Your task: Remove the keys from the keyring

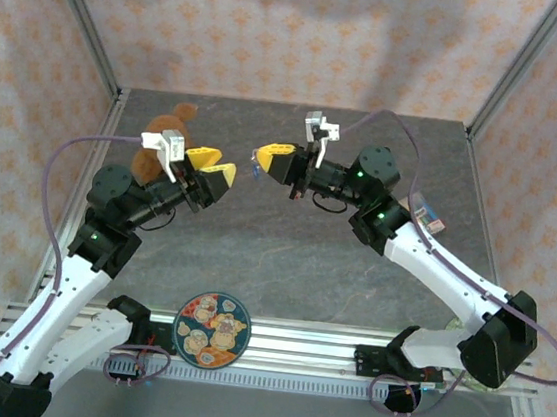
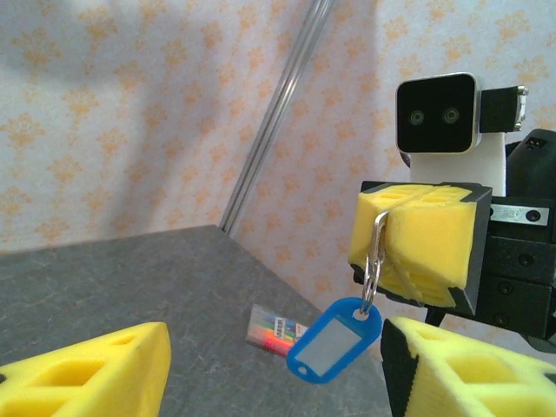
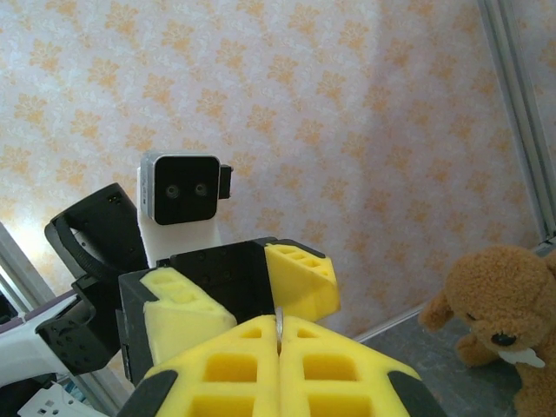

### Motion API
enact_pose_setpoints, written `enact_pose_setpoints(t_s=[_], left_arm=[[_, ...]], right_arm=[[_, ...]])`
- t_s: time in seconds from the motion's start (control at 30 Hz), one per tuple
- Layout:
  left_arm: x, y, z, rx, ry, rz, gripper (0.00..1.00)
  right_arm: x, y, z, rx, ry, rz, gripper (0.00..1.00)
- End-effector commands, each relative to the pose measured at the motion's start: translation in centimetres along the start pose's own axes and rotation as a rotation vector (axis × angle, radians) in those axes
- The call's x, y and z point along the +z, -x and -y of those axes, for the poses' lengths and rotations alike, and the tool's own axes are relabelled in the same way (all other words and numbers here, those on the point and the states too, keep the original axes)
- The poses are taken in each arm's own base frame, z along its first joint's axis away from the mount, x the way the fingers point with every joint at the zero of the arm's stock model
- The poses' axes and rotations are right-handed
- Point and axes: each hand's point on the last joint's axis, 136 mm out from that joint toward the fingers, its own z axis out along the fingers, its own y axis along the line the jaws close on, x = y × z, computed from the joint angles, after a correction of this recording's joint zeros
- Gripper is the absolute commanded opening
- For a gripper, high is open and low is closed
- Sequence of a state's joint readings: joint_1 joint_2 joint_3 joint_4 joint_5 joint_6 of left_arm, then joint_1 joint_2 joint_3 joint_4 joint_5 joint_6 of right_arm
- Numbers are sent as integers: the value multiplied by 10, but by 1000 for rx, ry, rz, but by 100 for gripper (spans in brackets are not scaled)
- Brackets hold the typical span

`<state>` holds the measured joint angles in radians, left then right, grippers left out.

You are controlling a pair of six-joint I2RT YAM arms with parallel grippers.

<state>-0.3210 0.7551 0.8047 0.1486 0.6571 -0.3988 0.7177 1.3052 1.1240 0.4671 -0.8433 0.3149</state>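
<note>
Right pincer (image 1: 264, 157) clamped on keyring (image 2: 374, 261), above tabletop (image 1: 283, 259), nearer far edge; blue tag (image 2: 334, 340) dangles. Left pincer (image 1: 220, 170) wide, just beside. No keys visible. Risk: left pinches tag, tugs ring from foam, drops it.

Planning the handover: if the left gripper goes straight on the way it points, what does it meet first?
The left gripper would probably meet the blue tag hanging from the keyring pinched in the right gripper; depth is unclear.
</note>
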Motion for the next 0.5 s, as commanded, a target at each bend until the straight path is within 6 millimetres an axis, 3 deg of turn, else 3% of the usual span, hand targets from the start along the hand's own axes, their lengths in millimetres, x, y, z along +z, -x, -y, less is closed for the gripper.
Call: enact_pose_setpoints(t_s=[0.0, 0.23, 0.47], left_arm=[[0, 11, 4, 26, -8, 50, 64], [8, 7, 18, 61, -52, 6, 51], [13, 4, 24, 85, -65, -3, 49]], right_arm=[[2, 22, -13, -25, 20, 53, 0], [8, 18, -15, -28, 20, 45, 0], [13, 13, -18, -38, 22, 33, 0]])
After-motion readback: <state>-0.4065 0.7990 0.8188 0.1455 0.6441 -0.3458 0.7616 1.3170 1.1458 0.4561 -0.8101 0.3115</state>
